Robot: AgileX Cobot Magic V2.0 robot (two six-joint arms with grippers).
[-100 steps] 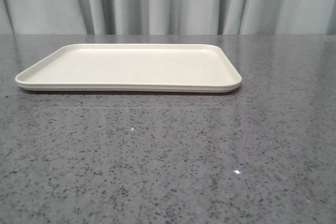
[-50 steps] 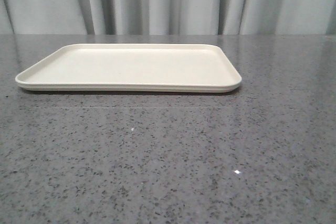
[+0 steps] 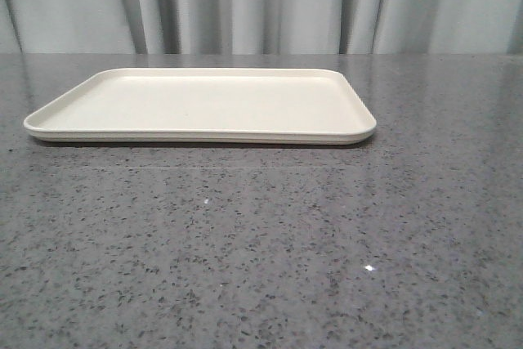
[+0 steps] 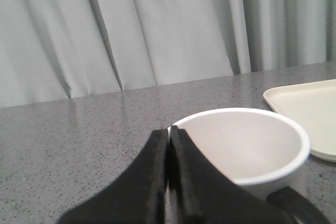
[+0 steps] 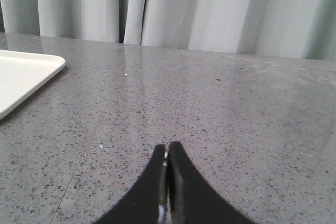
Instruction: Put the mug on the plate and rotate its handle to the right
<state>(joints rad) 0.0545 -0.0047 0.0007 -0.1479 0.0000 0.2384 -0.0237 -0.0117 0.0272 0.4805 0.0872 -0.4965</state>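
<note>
Still unmoved, the plate (image 3: 200, 108); left fingers (image 4: 169, 145) pinch the mug (image 4: 247, 150) rim, right fingers (image 5: 167, 163) closed, empty.

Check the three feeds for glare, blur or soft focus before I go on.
Front view: sharp, with small bright glints on the speckled grey stone table. Left wrist view: the left tool is a dark, soft silhouette at the white cylindrical mug rim. Right wrist view: the right tool is equally dark; the table shows mild sheen.
</note>
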